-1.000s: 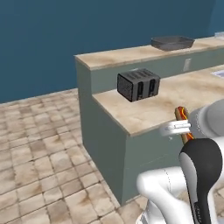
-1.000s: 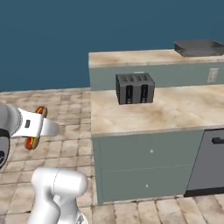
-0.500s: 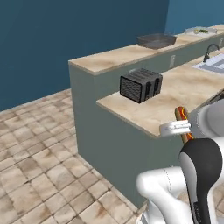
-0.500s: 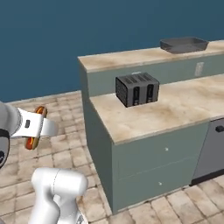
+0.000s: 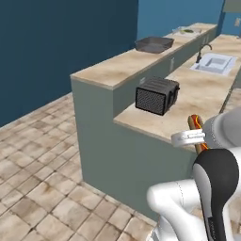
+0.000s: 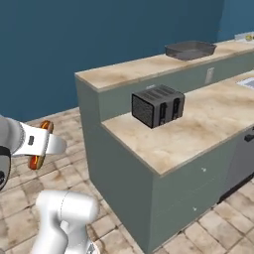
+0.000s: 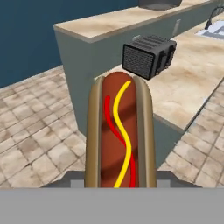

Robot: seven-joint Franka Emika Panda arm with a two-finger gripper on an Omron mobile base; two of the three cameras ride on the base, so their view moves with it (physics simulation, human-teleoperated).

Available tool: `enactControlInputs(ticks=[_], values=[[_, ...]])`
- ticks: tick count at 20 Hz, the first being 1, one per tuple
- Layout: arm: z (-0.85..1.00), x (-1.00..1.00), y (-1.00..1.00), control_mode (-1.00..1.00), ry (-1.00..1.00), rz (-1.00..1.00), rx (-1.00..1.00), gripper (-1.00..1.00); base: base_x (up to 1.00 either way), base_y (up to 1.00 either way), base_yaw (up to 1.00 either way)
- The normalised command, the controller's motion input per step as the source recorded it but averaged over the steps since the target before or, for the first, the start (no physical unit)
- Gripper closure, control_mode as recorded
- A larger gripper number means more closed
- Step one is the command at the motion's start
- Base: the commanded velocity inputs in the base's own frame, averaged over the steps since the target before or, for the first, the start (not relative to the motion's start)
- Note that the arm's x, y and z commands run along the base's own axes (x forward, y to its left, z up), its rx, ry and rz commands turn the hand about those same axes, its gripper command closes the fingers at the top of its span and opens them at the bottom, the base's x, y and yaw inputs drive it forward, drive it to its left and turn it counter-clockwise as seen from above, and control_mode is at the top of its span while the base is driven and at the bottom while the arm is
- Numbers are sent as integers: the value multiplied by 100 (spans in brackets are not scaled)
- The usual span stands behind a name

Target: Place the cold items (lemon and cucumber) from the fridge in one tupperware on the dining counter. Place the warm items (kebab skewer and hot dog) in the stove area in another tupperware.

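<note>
Jaws clamped on the hot dog, which fills the middle of the hand view, lengthwise, w/ red and yellow sauce lines along the sausage. Gripper is held in the air in front of the base, near the corner of the lower worktop, approx level w/ its surface; hot dog stands roughly upright in the left base view. In the right base view the gripper juts out level from the white wrist, over the tiled floor, hot dog crossing it.

Beyond, a dark toaster sits on the lower worktop, near its left end. On the raised dining worktop behind, further along, a dark tray-like container; contents can't be told. A sink w/ tap is set in the lower worktop, far right.
</note>
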Motion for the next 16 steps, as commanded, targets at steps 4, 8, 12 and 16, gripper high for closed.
enactControlInputs(ticks=[4,8,12,16], values=[[0,0,0,100,0,0,0,100,34,100,-43],[0,0,0,100,0,0,0,100,34,100,-43],[0,0,0,100,0,0,0,100,33,100,-40],[0,0,0,100,0,0,0,100,31,100,-38]])
